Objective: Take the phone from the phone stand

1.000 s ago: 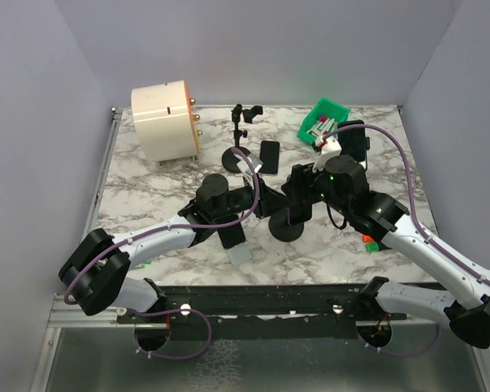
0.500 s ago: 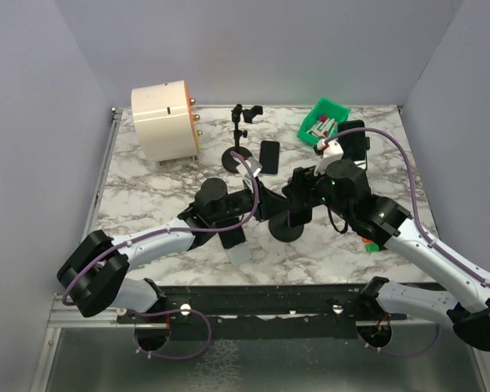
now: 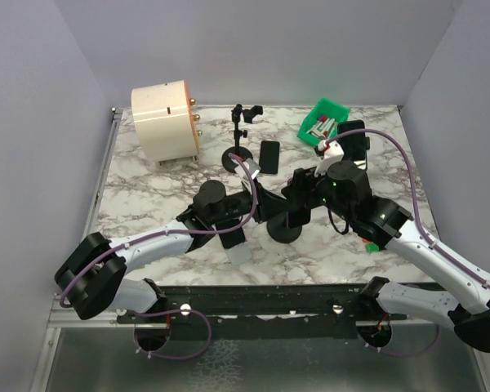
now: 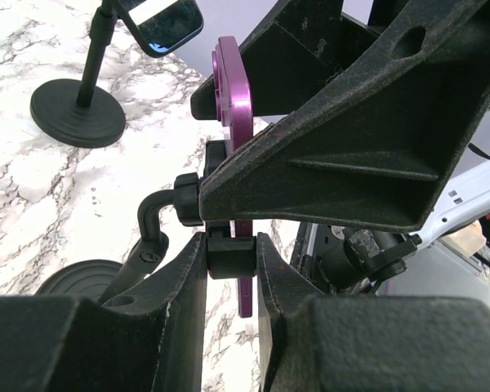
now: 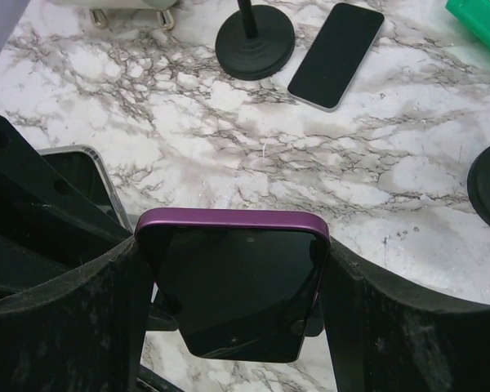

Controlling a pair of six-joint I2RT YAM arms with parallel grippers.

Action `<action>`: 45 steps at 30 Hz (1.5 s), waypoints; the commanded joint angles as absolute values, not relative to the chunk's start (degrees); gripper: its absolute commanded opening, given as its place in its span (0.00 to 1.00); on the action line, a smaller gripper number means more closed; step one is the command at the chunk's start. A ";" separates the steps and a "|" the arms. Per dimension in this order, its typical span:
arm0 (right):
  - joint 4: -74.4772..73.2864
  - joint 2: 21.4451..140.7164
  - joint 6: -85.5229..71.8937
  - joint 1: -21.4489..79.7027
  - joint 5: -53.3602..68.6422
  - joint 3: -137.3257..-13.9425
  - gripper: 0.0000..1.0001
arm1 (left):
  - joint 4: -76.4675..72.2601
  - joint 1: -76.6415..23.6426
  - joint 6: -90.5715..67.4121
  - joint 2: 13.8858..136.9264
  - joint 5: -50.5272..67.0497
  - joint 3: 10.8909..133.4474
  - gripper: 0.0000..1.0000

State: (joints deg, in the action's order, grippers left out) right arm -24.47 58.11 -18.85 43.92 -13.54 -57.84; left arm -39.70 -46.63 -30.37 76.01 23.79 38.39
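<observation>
A purple phone [image 5: 233, 282] with a dark screen stands upright on a black phone stand, whose round base [image 3: 284, 229] is at mid-table. My right gripper [image 5: 233, 278] is shut on the phone's two side edges; it also shows in the top view [image 3: 300, 189]. My left gripper [image 4: 231, 253] is shut on the stand's black clamp block [image 4: 231, 260], just below the phone's thin purple edge [image 4: 231, 106]. In the top view the left gripper [image 3: 260, 204] meets the stand from the left. The phone still sits against the clamp.
A second stand [image 3: 238, 158] with a black phone [image 3: 269, 157] lying beside it is behind. A cream drum [image 3: 165, 121] is at back left, a green bin [image 3: 325, 118] at back right, and another phone on a stand [image 3: 355, 140] beside it. A grey-edged phone [image 3: 238, 247] lies near the front.
Both arms have shifted only slightly. Both grips hold as before, with the phone and stand in nearly the same place.
</observation>
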 commanded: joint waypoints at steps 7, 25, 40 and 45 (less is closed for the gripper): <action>-23.37 58.36 -20.56 42.63 -8.00 -59.68 0.60 | -39.20 -46.82 -29.09 76.89 25.75 39.07 0.00; -33.80 60.92 -17.53 42.80 -6.82 -66.02 1.00 | -39.20 -47.15 -28.65 76.85 25.85 39.11 0.00; -33.55 60.65 -17.79 44.21 -9.92 -64.19 0.95 | -39.19 -47.24 -28.83 76.73 25.80 39.02 0.00; -31.35 60.88 -18.58 44.21 -11.33 -63.30 0.91 | -39.18 -47.37 -28.74 76.31 25.84 38.68 0.00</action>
